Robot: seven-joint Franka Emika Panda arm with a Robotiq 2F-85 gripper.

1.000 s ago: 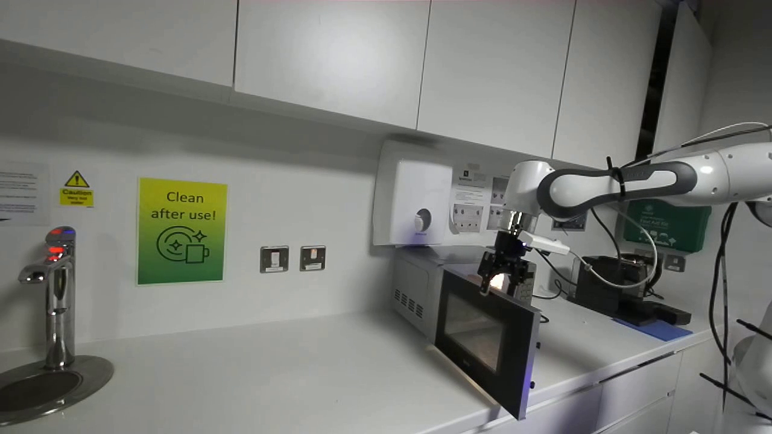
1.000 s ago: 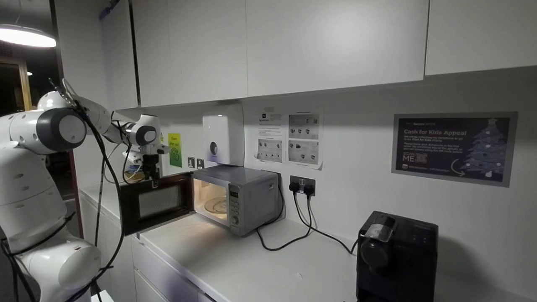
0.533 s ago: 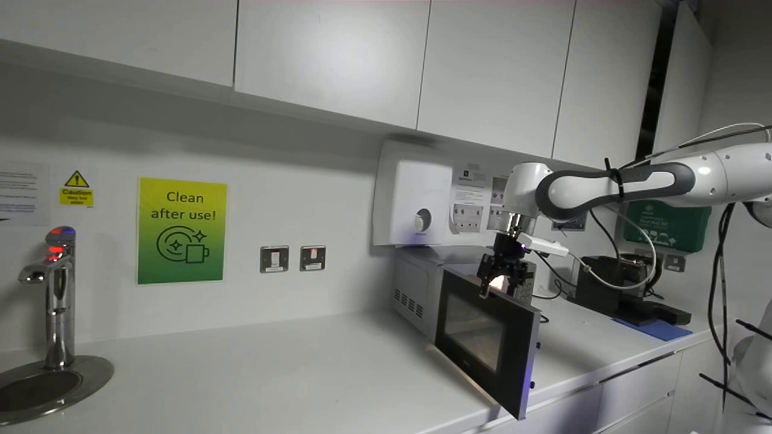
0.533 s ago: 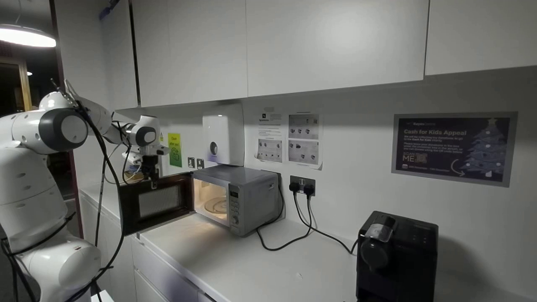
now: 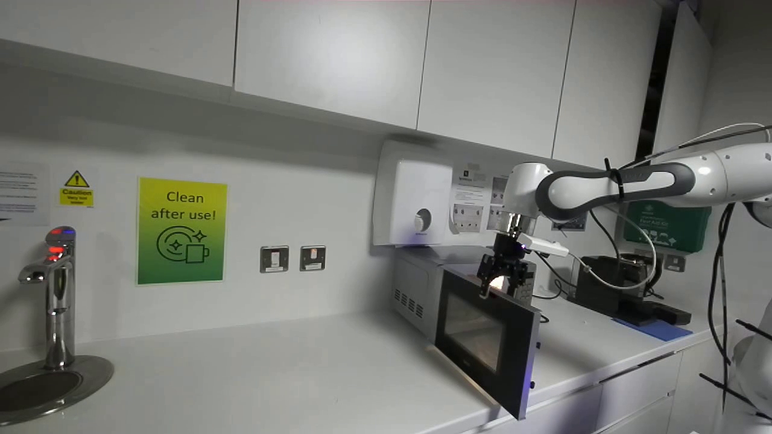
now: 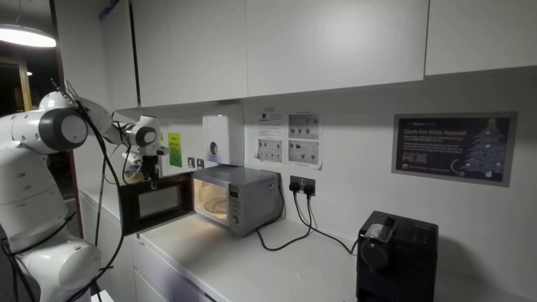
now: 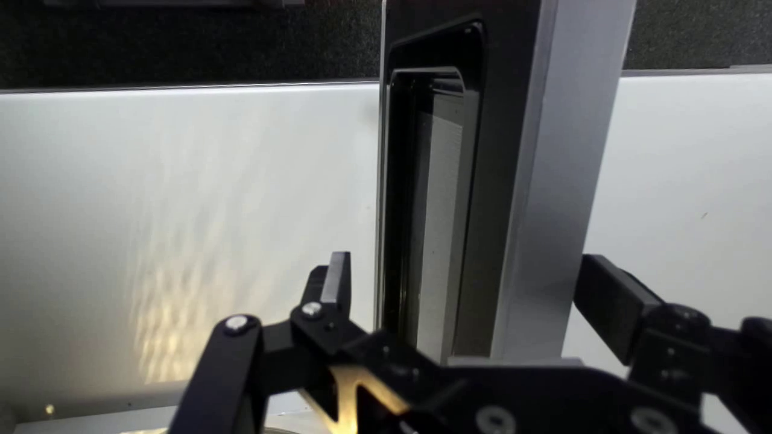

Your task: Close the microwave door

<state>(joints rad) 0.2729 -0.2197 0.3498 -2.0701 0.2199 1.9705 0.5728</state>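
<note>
The microwave (image 5: 413,280) is a silver-grey oven on the counter, lit warmly inside; it also shows in an exterior view (image 6: 256,205). Its microwave door (image 5: 512,355), black-framed with a dark window, stands wide open and reaches past the counter's front edge; its inner side shows in an exterior view (image 6: 130,207). My gripper (image 5: 498,292) points down at the door's top edge. In the wrist view the gripper (image 7: 467,286) is open, its fingers on either side of the door (image 7: 494,211). One finger is apart from the inner side; the other is close to the outer face, contact unclear.
Wall cupboards (image 5: 338,60) hang above. A white dispenser box (image 5: 422,199) is on the wall over the microwave. A black coffee machine (image 6: 396,251) and cables (image 6: 289,247) are on the counter (image 5: 259,374). A tap (image 5: 59,301) stands at the far end.
The arm and gripper sank very slightly between one second and half a second ago, and look still since. The microwave door has not visibly moved.
</note>
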